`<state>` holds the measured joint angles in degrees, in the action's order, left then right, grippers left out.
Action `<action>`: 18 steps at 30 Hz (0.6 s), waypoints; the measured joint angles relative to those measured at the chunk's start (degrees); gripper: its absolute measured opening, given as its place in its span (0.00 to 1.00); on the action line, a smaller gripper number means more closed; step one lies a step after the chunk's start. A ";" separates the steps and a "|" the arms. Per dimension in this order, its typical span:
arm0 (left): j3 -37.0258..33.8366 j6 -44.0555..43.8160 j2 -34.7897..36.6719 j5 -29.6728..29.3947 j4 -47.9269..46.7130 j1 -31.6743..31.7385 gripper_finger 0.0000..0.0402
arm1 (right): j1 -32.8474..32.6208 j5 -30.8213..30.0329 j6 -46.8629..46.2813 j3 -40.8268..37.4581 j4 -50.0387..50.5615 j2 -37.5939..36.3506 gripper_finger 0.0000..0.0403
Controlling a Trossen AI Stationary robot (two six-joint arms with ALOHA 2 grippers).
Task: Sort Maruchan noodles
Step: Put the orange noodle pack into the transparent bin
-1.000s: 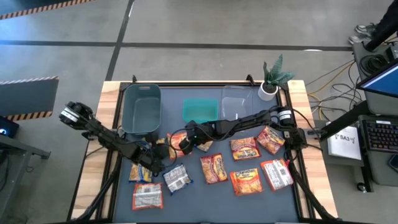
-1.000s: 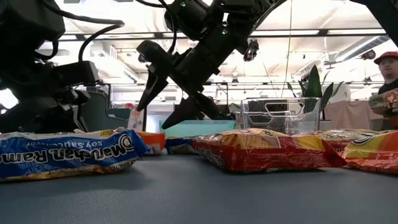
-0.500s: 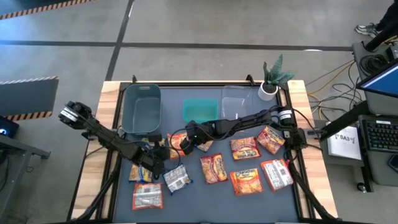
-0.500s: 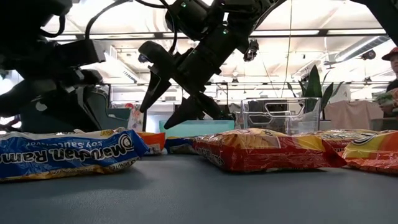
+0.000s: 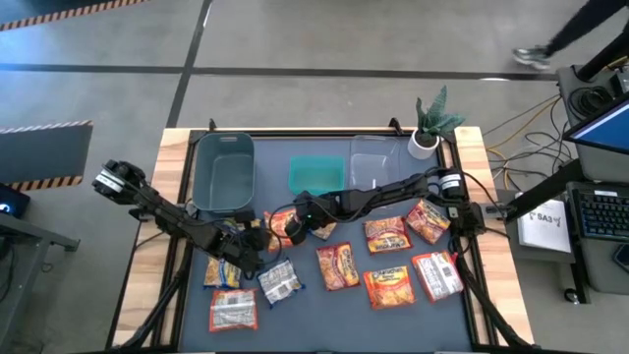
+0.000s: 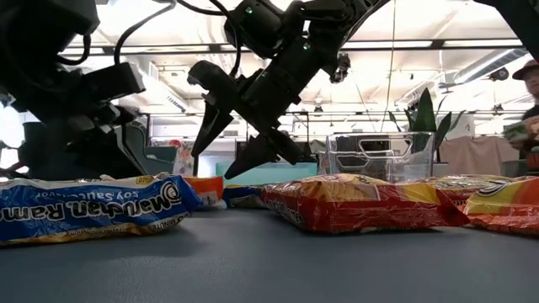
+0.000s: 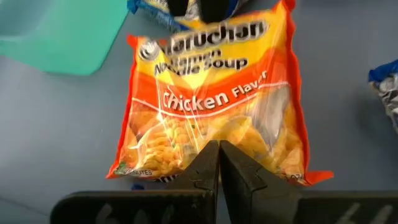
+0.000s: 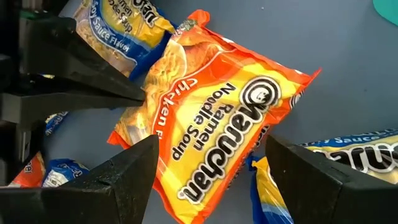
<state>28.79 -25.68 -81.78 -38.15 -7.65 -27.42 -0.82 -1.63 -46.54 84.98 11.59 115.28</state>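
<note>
Chicken packet (image 8: 214, 140) under right gripper (image 8: 211, 171), jaws spread; left gripper (image 7: 219, 163) jaws pressed together

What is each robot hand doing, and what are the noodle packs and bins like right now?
Right hand: open, hovering over the chicken packet.
Left hand: shut, empty, beside the chicken packet.
Chicken packet: lying flat on the table, sealed.
Grey bin: upright, empty.
Teal bin: upright, empty.
Clear bin: upright, empty.
Other packets: flat, unsorted.

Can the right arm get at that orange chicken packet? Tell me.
Probably yes: the right gripper hangs open right over the orange chicken packet, nothing lying on it, though the shut left gripper crowds one edge.
</note>
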 joint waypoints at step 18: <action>-1.97 -5.58 0.13 2.04 0.05 -0.02 0.00 | -0.02 -1.44 -1.29 -0.89 -2.99 1.60 0.70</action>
<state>26.82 -31.26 -81.65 -36.11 -7.60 -27.44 -0.84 -3.07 -47.83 84.09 8.61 116.88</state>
